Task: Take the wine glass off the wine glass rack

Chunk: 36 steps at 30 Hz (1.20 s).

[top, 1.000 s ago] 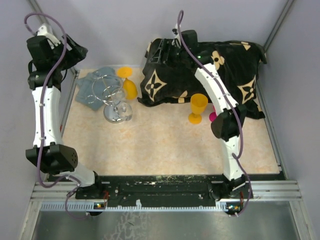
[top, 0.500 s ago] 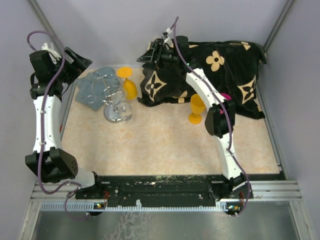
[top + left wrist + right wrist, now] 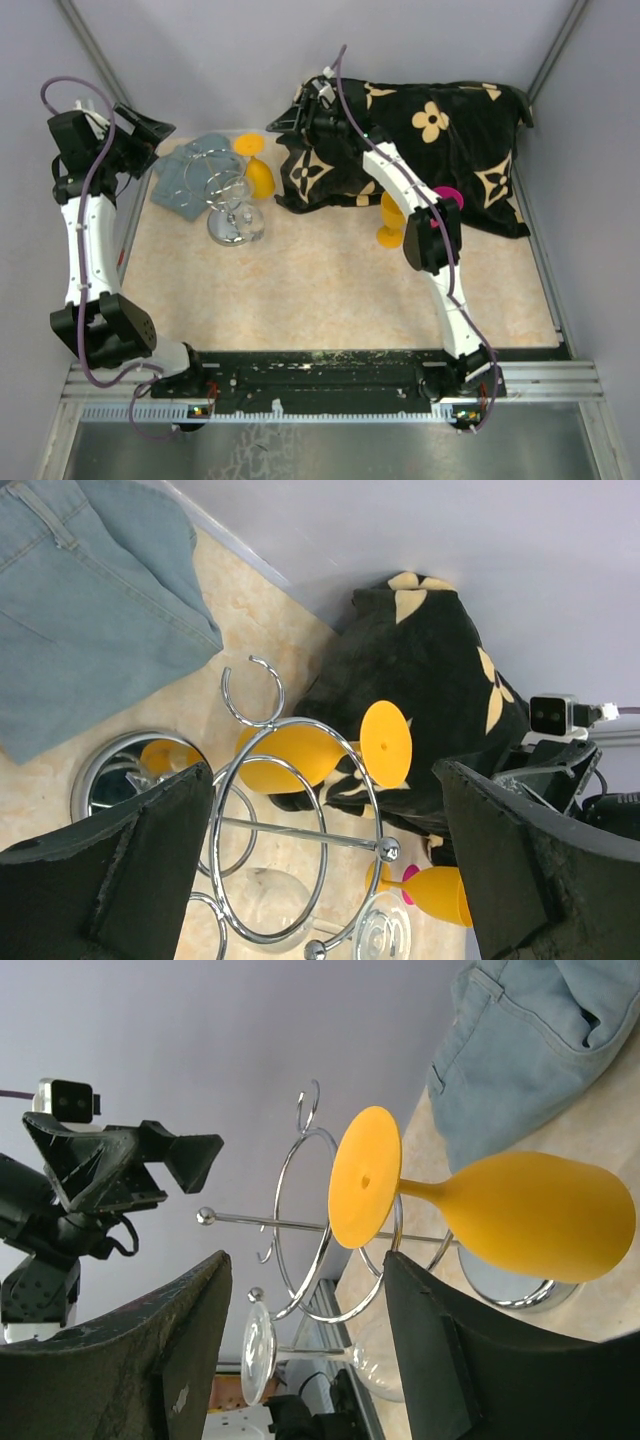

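wine glass (image 3: 480,1210) on the rack (image 3: 236,228) sits just ahead of the right gripper (image 3: 305,1265) — nearer arm, jaws half open, empty — stem crosswise; left gripper (image 3: 325,775) wide open, empty.

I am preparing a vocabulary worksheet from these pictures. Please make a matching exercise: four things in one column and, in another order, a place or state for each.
Things:
1. clear glass
2. denim
3. black cloth
4. left gripper

Places or states:
A. open
B. bunched, far right
C. hanging foot up on the rack
D. flat, far left

Pairs: 1-C, 2-D, 3-B, 4-A
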Each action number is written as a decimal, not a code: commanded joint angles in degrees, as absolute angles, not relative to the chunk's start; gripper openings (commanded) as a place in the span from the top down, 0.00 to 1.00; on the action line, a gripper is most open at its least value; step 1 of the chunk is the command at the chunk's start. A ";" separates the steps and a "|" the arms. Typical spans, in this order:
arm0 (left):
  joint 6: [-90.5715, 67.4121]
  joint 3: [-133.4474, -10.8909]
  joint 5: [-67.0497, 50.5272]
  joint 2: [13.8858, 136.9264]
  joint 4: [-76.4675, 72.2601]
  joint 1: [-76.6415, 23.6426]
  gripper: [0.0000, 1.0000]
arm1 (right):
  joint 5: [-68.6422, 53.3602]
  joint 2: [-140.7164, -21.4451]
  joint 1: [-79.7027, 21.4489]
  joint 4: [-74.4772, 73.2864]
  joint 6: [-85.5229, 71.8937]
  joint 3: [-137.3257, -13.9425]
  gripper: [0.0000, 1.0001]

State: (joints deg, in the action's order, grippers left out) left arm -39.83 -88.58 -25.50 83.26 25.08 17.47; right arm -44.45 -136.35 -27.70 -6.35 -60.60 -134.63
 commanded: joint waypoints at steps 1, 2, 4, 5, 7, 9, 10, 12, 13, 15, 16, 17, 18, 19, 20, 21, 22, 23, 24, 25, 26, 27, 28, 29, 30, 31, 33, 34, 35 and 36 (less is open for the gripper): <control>-40.95 -87.90 -27.29 80.98 23.16 17.76 0.00 | -44.30 -138.47 -29.24 -3.43 -61.04 -137.14 0.38; -41.03 -87.81 -27.35 81.02 23.12 17.80 0.00 | -44.22 -138.84 -29.33 -3.66 -60.97 -137.45 0.38; -41.28 -87.77 -27.56 80.95 23.07 17.85 0.00 | -43.97 -139.44 -29.48 -4.11 -60.83 -137.72 0.39; -41.35 -87.78 -27.70 81.04 23.03 17.88 0.00 | -43.83 -139.60 -29.57 -4.26 -60.77 -137.72 0.39; -41.64 -87.80 -27.87 81.04 22.90 17.89 0.00 | -43.56 -139.87 -29.71 -4.56 -60.52 -137.60 0.39; -41.66 -87.69 -28.28 81.12 22.60 17.97 0.00 | -43.30 -140.12 -29.77 -4.56 -60.45 -137.46 0.40; -41.77 -87.49 -28.64 81.19 22.17 17.98 0.00 | -43.21 -140.38 -29.79 -4.43 -60.50 -137.54 0.40; -41.88 -87.29 -29.10 81.12 21.90 17.94 0.00 | -43.16 -140.72 -29.87 -3.96 -60.70 -137.70 0.40; -41.92 -87.16 -29.36 81.18 21.74 18.00 0.00 | -43.15 -140.91 -29.93 -3.69 -60.92 -137.86 0.40; -41.91 -87.17 -29.36 81.21 21.71 18.02 0.00 | -43.24 -141.27 -30.04 -3.32 -61.29 -138.38 0.41; -41.92 -87.11 -29.41 81.21 21.71 17.97 0.00 | -43.32 -141.40 -30.13 -2.95 -61.55 -138.61 0.41; -41.85 -87.10 -29.44 81.23 21.71 18.01 0.00 | -43.33 -141.58 -30.14 -2.69 -61.83 -138.85 0.41; -41.79 -87.10 -29.54 81.30 21.69 18.02 0.00 | -43.41 -141.69 -30.22 -2.42 -62.10 -139.06 0.41; -41.75 -87.06 -29.54 81.30 21.70 18.02 0.00 | -43.42 -141.87 -30.28 -2.30 -62.25 -139.27 0.41; -41.74 -87.00 -29.62 81.30 21.71 18.02 0.00 | -43.48 -142.05 -30.32 -1.94 -62.64 -139.44 0.41; -41.78 -86.87 -29.63 81.34 21.71 18.02 0.00 | -43.55 -142.28 -30.31 -1.57 -62.96 -139.55 0.41; -41.72 -86.92 -29.63 81.33 21.64 18.02 0.00 | -43.65 -142.48 -30.39 -1.12 -63.34 -139.69 0.42; -41.67 -86.81 -29.71 81.32 21.61 18.02 0.00 | -43.76 -142.67 -30.45 -0.72 -63.65 -139.86 0.42; -41.66 -86.77 -29.76 81.31 21.60 18.04 0.00 | -43.81 -142.90 -30.54 -0.44 -63.88 -140.14 0.43; -41.67 -86.64 -29.83 81.38 21.54 18.02 0.00 | -43.90 -143.17 -30.62 -0.18 -64.04 -140.56 0.44; -41.66 -86.54 -29.88 81.37 21.53 18.02 0.00 | -44.01 -143.50 -30.74 -0.05 -64.21 -140.99 0.44; -41.68 -86.34 -30.00 81.39 21.46 18.02 0.00 | -44.10 -143.71 -30.83 0.25 -64.53 -141.28 0.45; -41.66 -86.19 -30.07 81.36 21.45 18.02 0.00 | -44.19 -143.93 -30.91 0.53 -64.78 -141.46 0.46; -41.64 -86.07 -30.25 81.36 21.38 18.02 0.00 | -44.28 -144.02 -30.93 0.98 -64.97 -141.50 0.47; -41.58 -85.91 -30.37 81.31 21.25 18.02 0.00 | -44.38 -144.05 -30.99 1.35 -65.17 -141.50 0.49; -41.57 -85.69 -30.46 81.31 21.19 18.02 0.00 | -44.44 -144.00 -30.94 1.71 -65.33 -141.38 0.50; -41.59 -85.46 -30.57 81.30 21.03 18.02 0.00 | -44.39 -144.01 -30.95 2.50 -65.75 -141.41 0.54; -41.58 -85.32 -30.58 81.23 20.96 18.06 0.00 | -44.39 -143.97 -30.94 2.95 -65.96 -141.40 0.56; -41.62 -85.20 -30.62 81.26 20.88 18.02 0.00 | -44.38 -144.01 -30.94 3.27 -66.25 -141.37 0.58; -41.58 -85.01 -30.69 81.28 20.84 18.02 0.00 | -44.45 -144.14 -30.99 3.55 -66.47 -141.41 0.59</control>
